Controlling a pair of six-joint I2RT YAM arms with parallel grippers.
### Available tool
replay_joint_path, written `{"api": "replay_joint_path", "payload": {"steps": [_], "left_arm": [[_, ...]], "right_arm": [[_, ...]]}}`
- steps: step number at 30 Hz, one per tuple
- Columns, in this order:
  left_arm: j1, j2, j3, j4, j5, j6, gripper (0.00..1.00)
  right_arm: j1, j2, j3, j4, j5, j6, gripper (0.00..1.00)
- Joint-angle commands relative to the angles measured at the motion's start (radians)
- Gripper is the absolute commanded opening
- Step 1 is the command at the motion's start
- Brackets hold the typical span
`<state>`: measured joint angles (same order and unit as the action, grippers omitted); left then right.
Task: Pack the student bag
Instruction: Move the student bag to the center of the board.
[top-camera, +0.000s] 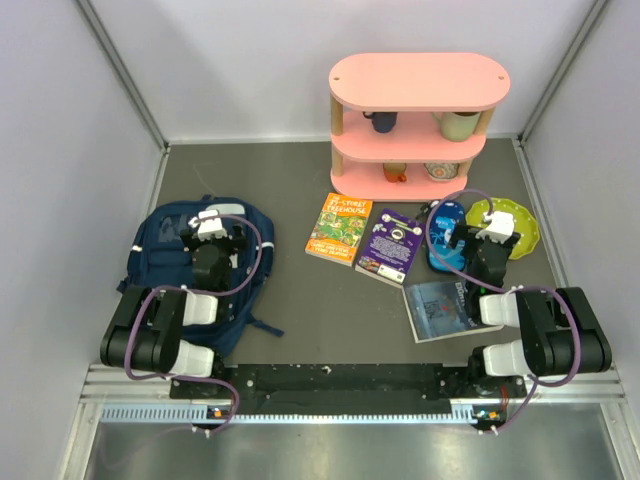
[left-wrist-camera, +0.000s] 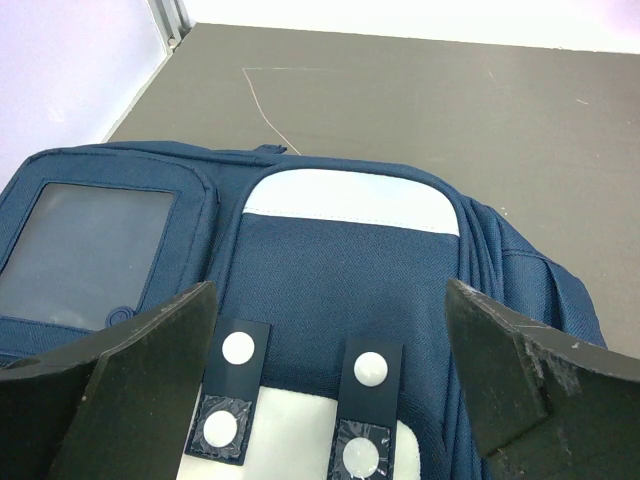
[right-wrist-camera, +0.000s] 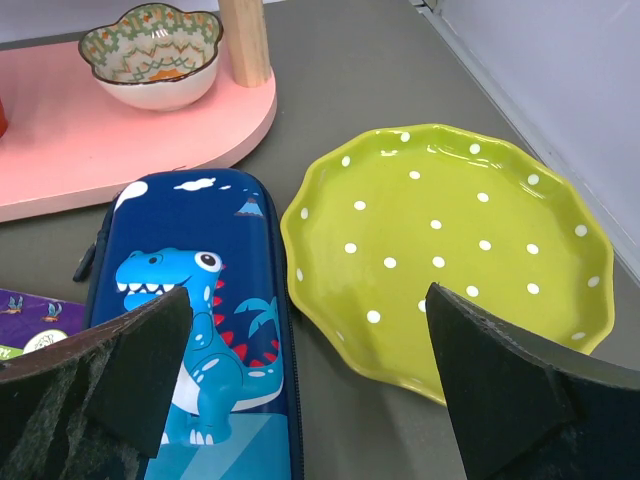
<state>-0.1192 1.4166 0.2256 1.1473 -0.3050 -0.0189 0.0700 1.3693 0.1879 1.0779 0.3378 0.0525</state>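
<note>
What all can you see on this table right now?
student bag: one, navy blue, left side, lying flat
shelf: one, pink, three tiers, back centre
dark mug: one, middle tier
pale mug: one, greenish, middle tier
bowl: one, patterned, bottom tier
orange-green book: one, table centre
purple book: one, right of it
grey-blue book: one, front right
pencil case: one, blue, dinosaur print, beside plate
plate: one, lime with white dots, far right
left fingers: two, black, open over the bag
right fingers: two, black, open over pencil case and plate

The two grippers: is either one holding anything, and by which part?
Nothing is held. The left gripper is open above the student bag; the right gripper is open above the pencil case and the green plate.
</note>
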Motion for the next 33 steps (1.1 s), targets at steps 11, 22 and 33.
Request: {"api": "replay_joint_path", "payload": {"steps": [11, 22, 33], "left_arm": [[-0.020, -0.120, -0.038, 0.046, -0.041, 0.055, 0.99], [-0.037, -0.582, 0.286, -1.148, -0.065, -0.508, 0.99], [-0.036, -0.746, 0.302, -1.568, 0.043, -0.776, 0.99]], "right_arm": [[0.073, -0.316, 0.119, -0.480, 0.052, 0.067, 0.99], [0.086, -0.759, 0.122, -0.909, -0.564, 0.677, 0.99], [0.545, -0.351, 0.482, -1.054, -0.445, 0.575, 0.97]]}}
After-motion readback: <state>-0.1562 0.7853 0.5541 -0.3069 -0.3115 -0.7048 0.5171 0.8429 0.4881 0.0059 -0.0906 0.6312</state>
